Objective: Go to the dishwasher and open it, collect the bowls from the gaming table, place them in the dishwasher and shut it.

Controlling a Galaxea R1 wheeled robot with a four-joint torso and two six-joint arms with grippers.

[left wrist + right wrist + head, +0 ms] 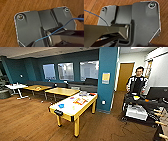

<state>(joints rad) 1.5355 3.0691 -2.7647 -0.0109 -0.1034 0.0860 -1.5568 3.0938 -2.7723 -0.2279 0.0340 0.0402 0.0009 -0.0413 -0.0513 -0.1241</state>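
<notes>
The gaming table (65,114) stands in the middle of the head view, a few steps ahead: a long white top with red and orange graphics, a yellow rim and yellow legs. A small bright blue bowl (61,106) sits on its near end, towards the left edge. A few small items lie at the far end, too small to tell apart. The dishwasher is out of view. Both wrist views look down past the robot's dark plate onto wooden floor (7,15).
A teal pillar (107,79) rises just right of the table's far end. A person (137,82) stands behind a dark cart (136,112) at the right. Rod handles of a foosball table (160,122) poke in at the right edge. Yellow-topped tables (62,91) and a sofa (85,87) stand behind.
</notes>
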